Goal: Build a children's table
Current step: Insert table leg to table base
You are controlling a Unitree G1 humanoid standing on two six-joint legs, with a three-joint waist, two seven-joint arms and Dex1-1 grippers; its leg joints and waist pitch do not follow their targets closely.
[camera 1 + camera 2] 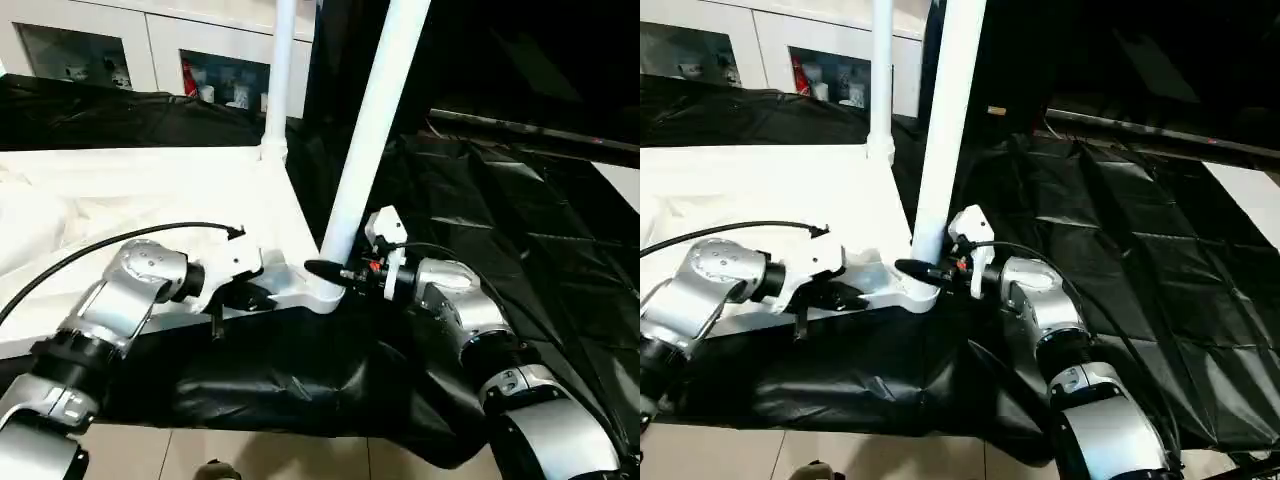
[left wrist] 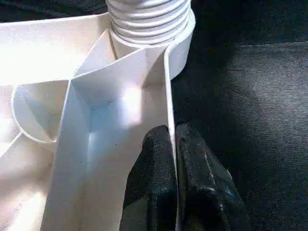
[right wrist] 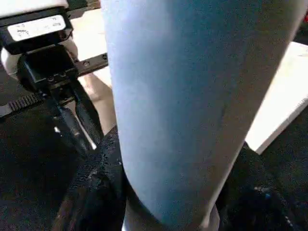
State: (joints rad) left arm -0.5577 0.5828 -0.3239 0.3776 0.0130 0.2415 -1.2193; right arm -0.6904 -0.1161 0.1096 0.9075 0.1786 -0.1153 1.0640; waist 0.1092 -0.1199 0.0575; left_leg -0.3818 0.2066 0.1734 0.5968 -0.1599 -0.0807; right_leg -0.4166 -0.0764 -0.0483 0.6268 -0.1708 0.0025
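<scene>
The white tabletop (image 1: 150,190) lies underside up on the black-draped work table (image 1: 520,210). One white leg (image 1: 370,140) rises from its near right corner socket (image 1: 318,292), leaning slightly to the right. Another leg (image 1: 280,80) stands at the far right corner. My left gripper (image 2: 174,183) is shut on the tabletop's thin rim wall just beside the near socket, one finger on each side. My right gripper (image 1: 325,270) is shut on the near leg's base, and its fingers (image 3: 96,183) flank the tube (image 3: 183,96). The left gripper (image 3: 72,120) sits just left of the leg.
White cabinets (image 1: 150,50) with glass doors stand at the back. Black cloth hangs over the work table's front edge (image 1: 300,390), above the tiled floor (image 1: 260,455). A cable (image 1: 100,250) runs over my left forearm. A white surface (image 1: 620,180) lies at the far right.
</scene>
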